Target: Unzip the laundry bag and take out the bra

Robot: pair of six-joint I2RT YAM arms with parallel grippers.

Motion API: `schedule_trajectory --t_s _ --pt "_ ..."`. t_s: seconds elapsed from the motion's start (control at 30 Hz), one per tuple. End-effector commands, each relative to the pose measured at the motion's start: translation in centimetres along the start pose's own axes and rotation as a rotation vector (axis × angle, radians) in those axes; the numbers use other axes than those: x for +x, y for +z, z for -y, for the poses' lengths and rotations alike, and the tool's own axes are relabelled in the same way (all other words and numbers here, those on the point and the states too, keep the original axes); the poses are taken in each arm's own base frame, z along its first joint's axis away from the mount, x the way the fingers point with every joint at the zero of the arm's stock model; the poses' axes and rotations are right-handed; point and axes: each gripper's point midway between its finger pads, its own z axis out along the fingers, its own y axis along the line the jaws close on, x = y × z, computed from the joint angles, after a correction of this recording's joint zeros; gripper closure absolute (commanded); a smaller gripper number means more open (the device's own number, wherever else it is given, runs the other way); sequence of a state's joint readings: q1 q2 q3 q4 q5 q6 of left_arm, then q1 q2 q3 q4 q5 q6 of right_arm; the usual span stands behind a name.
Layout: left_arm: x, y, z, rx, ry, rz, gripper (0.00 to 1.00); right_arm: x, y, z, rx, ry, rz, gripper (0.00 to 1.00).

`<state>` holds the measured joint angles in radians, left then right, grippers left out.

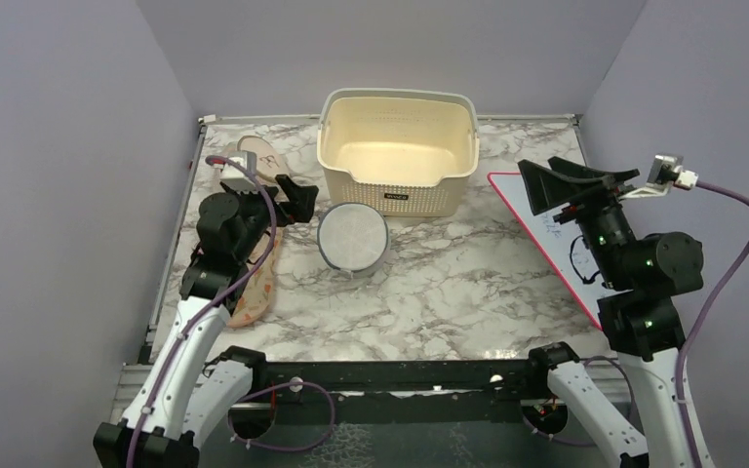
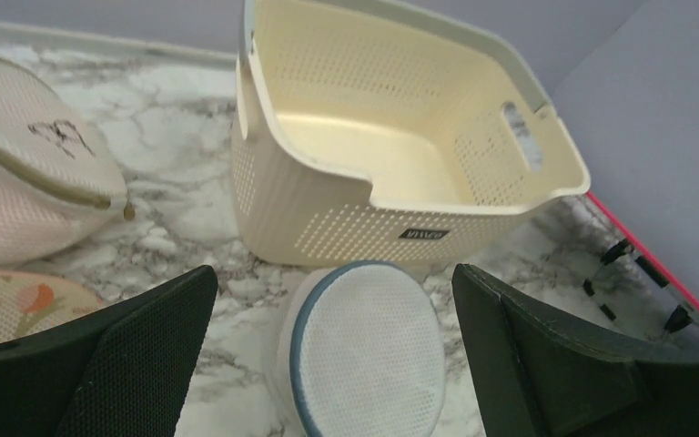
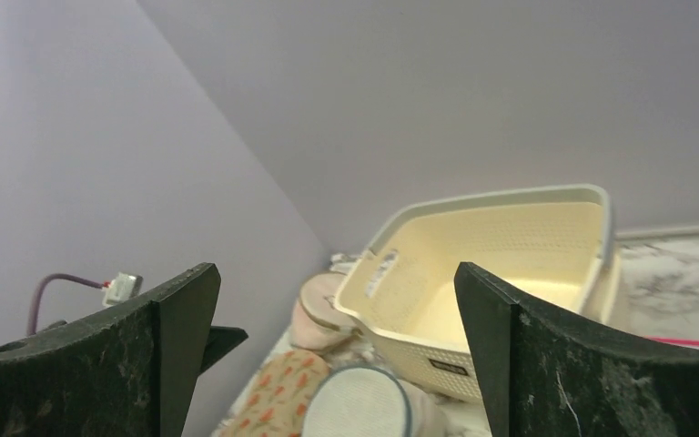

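The laundry bag is a round white mesh drum with a grey-blue zip rim, standing on the marble table just in front of the basket. In the left wrist view the laundry bag lies a little ahead of my open left gripper, in line with the gap between its fingers and untouched. From above, the left gripper hangs just left of it. My right gripper is raised at the far right, open and empty, well away from the laundry bag. The bra is hidden.
A cream perforated basket stands behind the bag, empty. A pinkish round bag sits at the back left, and a flat orange-patterned pouch lies under the left arm. A red-edged whiteboard lies at the right under the right arm.
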<state>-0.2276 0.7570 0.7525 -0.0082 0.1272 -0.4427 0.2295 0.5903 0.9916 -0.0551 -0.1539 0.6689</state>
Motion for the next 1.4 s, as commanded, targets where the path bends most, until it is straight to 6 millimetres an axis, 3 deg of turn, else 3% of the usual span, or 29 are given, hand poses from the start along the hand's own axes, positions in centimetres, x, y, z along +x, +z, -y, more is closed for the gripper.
schedule_trajectory --t_s 0.0,0.2,0.43,0.57,0.73,0.8,0.9,1.0,1.07,1.27,1.37 --pt "3.3 1.2 -0.8 -0.009 -0.034 -0.191 0.01 3.4 -0.5 4.3 0.186 -0.098 -0.178 0.00" --pt "7.3 2.6 -2.5 -0.059 -0.080 -0.383 0.01 7.4 -1.5 3.6 0.044 -0.264 -0.412 0.00" --pt "12.3 2.2 -3.0 -0.081 -0.166 -0.557 0.04 11.9 -3.3 2.1 -0.150 -0.254 -0.605 0.00" --pt "15.5 1.3 -2.5 -0.085 -0.188 -0.634 0.06 14.8 -3.7 1.3 -0.259 -0.160 -0.718 0.00" --pt "18.2 0.8 -0.5 -0.049 -0.225 -0.695 0.17 18.2 -3.0 1.9 -0.277 -0.018 -0.806 0.01" --pt "19.2 0.5 0.2 -0.047 -0.231 -0.714 0.20 19.5 -2.5 1.3 -0.294 0.010 -0.830 0.00" --pt "20.2 0.1 0.3 -0.057 -0.264 -0.728 0.27 23.3 -1.7 -1.0 -0.295 -0.009 -0.906 0.00" --pt "20.6 -0.3 0.4 -0.060 -0.301 -0.719 0.38 27.7 -2.4 -4.3 -0.327 -0.040 -0.998 0.00" --pt "20.6 -0.6 0.7 -0.049 -0.339 -0.704 0.47 30.1 -3.1 -5.1 -0.327 -0.049 -1.042 0.01" --pt "20.4 -1.5 2.4 0.019 -0.512 -0.628 0.69 34.4 -5.4 -3.9 -0.290 -0.063 -1.136 0.02" --pt "20.3 -1.8 3.3 0.052 -0.606 -0.613 0.79 35.3 -6.3 -3.6 -0.307 -0.055 -1.146 0.12"
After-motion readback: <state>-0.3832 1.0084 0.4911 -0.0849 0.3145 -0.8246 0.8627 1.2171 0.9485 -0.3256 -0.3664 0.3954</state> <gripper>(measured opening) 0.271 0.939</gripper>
